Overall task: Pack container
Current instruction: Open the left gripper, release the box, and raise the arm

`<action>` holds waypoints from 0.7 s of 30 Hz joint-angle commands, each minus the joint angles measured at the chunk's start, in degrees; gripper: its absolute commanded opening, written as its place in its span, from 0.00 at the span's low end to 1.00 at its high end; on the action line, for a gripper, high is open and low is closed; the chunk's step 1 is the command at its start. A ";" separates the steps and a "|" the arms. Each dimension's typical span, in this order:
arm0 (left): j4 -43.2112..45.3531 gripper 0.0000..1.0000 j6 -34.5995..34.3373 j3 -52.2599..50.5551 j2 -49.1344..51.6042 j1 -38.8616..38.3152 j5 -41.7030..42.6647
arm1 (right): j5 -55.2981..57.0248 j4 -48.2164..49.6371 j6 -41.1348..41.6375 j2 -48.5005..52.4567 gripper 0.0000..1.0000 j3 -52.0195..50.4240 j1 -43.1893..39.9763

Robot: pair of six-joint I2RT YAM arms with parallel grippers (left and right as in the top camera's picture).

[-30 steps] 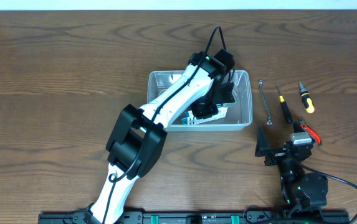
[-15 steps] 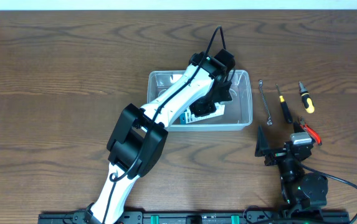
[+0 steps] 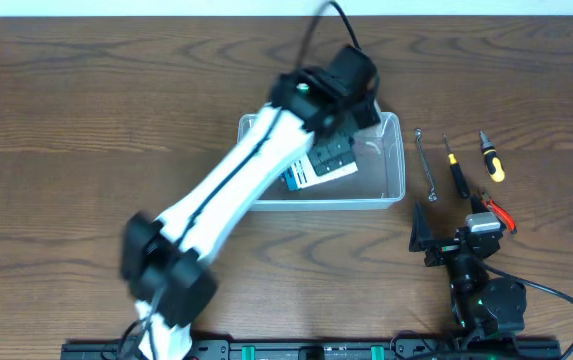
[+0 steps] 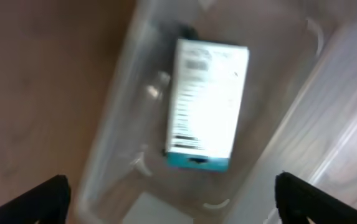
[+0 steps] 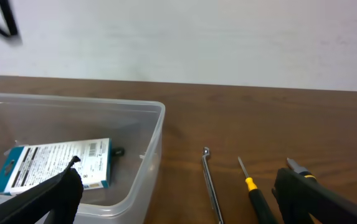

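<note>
The container [image 3: 394,192] is a clear plastic tub at mid-table. A blue-and-white cardboard box [image 3: 318,167] lies flat on its floor, touched by nothing. My left gripper [image 3: 352,118] hovers over the tub's far side, blurred, and is open. In the left wrist view the box [image 4: 206,102] lies label up below my left gripper [image 4: 172,208], inside the container [image 4: 113,124]. My right gripper [image 3: 453,222] rests open near the table's front right and holds nothing. Its view shows the container [image 5: 156,118] and box [image 5: 53,163] left of my right gripper [image 5: 178,208].
Right of the tub lie a thin metal wrench [image 3: 426,165], a black screwdriver with a yellow collar [image 3: 455,172], a yellow-and-black screwdriver [image 3: 492,157] and red-handled pliers [image 3: 498,213]. The wrench [image 5: 211,183] and screwdriver [image 5: 256,194] lie just ahead of the right gripper.
My left gripper has opened and let go of the box, which now lies flat in the tub. The left arm has risen and swung. The right arm has not moved.
</note>
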 commanded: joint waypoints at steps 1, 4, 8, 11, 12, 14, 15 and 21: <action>0.07 1.00 -1.38 0.66 -6.12 2.69 -0.87 | 0.15 -0.17 -0.07 -0.46 0.99 -0.11 -0.83; 0.15 0.98 -2.36 0.66 -10.71 6.80 -2.86 | 0.17 -0.17 -0.07 -0.46 0.99 -0.11 -0.83; 0.31 0.98 -6.25 0.66 -15.04 16.57 -3.93 | 0.17 -0.17 -0.07 -0.46 0.99 -0.11 -0.83; 0.33 0.98 -12.79 0.66 -16.15 24.65 -4.79 | 0.17 -0.17 -0.07 -0.46 0.99 -0.11 -0.83; 0.17 0.98 -16.02 0.63 -16.28 27.96 -5.44 | 0.15 -0.17 -0.07 -0.46 0.99 -0.11 -0.83; -0.07 0.98 -21.49 0.63 -16.26 34.21 -5.33 | 0.17 -0.17 -0.07 -0.46 0.99 -0.11 -0.83; -0.07 0.98 -23.37 0.63 -16.24 37.38 -4.81 | 0.17 -0.17 -0.07 -0.46 0.99 -0.11 -0.83; -0.11 0.98 -25.81 0.63 -16.26 46.49 -4.72 | 0.17 -0.17 -0.07 -0.46 0.99 -0.11 -0.83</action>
